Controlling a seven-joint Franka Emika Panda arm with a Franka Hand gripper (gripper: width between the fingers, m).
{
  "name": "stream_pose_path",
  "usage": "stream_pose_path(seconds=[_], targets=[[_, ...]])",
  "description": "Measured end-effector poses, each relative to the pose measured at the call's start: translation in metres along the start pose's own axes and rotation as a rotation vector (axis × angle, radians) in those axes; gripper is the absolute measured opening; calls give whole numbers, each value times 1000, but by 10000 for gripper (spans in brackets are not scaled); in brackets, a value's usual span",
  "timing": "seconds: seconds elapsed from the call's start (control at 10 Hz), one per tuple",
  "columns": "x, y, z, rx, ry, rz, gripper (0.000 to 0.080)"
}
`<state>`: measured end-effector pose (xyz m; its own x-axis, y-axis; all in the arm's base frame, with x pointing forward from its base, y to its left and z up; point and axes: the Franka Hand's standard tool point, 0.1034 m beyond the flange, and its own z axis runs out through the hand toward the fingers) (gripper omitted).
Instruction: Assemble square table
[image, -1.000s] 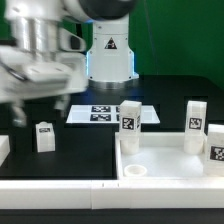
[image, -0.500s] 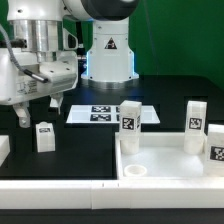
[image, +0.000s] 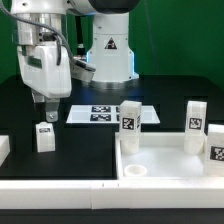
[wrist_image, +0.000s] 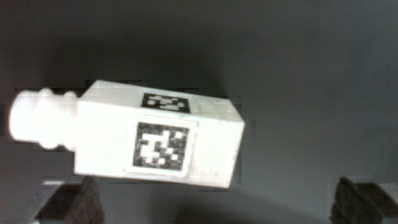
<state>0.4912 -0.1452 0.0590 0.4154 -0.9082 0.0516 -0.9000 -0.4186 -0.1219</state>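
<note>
The gripper hangs with its fingers wide apart over a loose leg, and the table top already has legs standing on it.

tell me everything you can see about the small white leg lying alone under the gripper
The leg is a short white block, plastic by its look, with a narrower round peg at one end. Black-and-white square tags sit on at least two of its faces. It lies on its side on the black table, apart from the other parts, on the exterior view's left. The gripper hangs just above it with jaws open, not touching it. Only the table touches it.
</note>
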Motion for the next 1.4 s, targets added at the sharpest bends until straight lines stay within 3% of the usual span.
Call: stream_pose_path(seconds=[0.3, 0.4, 0.5, 0.6, 0.7, 0.9, 1.2, 1.4], targets=[[-2, -10, 0, -24, 4, -433, 649], [0, -14, -1, -15, -1, -564, 649], [-5, -20, -1, -16, -10, -679, 649], [-20, -27, 2, -35, -25, -807, 649], [-20, -28, 3, -37, -25, -863, 649], [-15, -25, 2, -48, -22, -990, 649], [1, -25, 8, -102, -43, -1469, 649], [4, -25, 9, -109, -62, -1529, 649]])
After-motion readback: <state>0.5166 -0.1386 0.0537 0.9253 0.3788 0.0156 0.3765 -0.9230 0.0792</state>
